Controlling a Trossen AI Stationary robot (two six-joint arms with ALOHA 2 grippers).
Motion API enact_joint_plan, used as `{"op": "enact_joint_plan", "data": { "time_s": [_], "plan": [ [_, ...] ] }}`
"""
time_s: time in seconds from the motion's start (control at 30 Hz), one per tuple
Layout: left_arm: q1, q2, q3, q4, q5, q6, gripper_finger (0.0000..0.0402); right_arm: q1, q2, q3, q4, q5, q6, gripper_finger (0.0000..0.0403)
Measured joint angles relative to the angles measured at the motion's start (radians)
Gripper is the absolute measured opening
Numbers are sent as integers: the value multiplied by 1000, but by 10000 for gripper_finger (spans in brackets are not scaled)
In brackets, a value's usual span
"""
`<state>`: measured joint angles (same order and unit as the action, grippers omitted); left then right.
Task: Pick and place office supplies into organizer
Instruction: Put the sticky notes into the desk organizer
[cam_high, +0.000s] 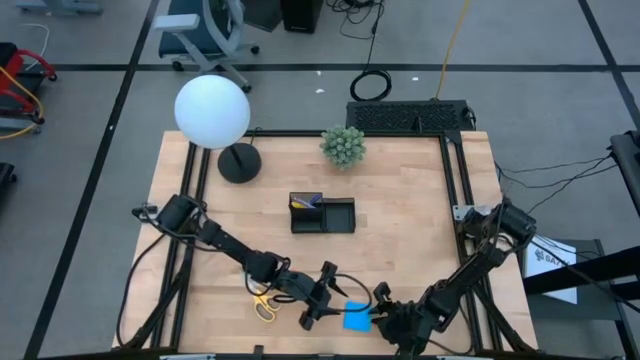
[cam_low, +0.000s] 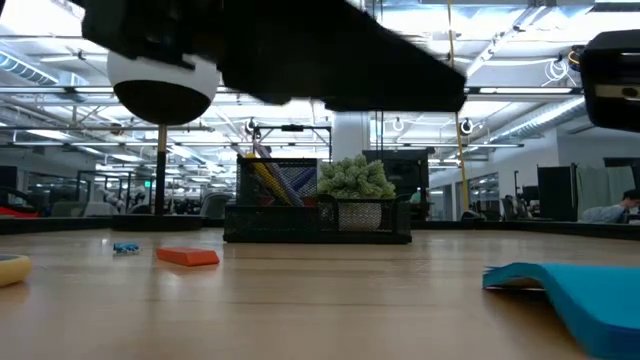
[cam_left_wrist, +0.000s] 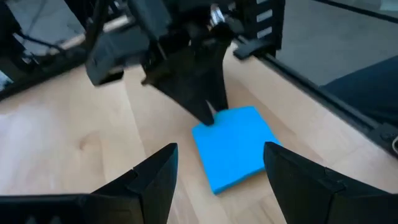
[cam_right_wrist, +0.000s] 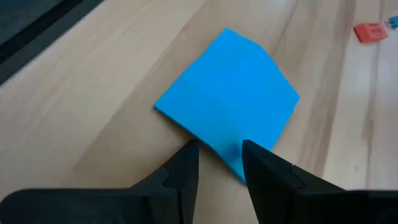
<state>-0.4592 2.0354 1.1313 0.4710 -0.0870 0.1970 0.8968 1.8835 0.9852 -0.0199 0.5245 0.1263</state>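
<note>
You have one blue sticky-note pad (cam_right_wrist: 229, 96) with the right gripper part open at its edge, one scissors (cam_high: 263, 305), and the left gripper (cam_left_wrist: 217, 171) spread wide, grasping nothing.

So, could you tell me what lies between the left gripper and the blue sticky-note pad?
Only bare wood: in the left wrist view, the left gripper hangs open before the blue sticky-note pad.

Between the blue pad (cam_high: 356, 319) at bottom centre and the organizer (cam_high: 322, 214) at mid-frame, you have open bare surface (cam_high: 400, 180). Both end effectors crowd the pad, the left end effector (cam_high: 312, 312) on its left, the right end effector (cam_high: 381, 312) on its right. The lamp base (cam_high: 239, 162) and plant ball (cam_high: 343, 145) stand above the organizer.
</note>
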Motion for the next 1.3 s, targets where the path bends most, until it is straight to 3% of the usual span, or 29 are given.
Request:
{"op": "enact_joint_plan", "data": {
  "time_s": [0.43,0.77,1.03,1.3],
  "plan": [
    [1,10,-2,-31,61,-53,243,-25,24,21,3,-2,-14,113],
    [1,10,-2,-75,72,-79,243,-27,24,20,1,-29,-11,70],
    [3,10,-2,-118,88,-130,243,-27,24,20,1,-31,-8,67],
    [22,113,3,-48,143,-182,243,-28,24,18,8,-31,-10,68]
  ]
}}
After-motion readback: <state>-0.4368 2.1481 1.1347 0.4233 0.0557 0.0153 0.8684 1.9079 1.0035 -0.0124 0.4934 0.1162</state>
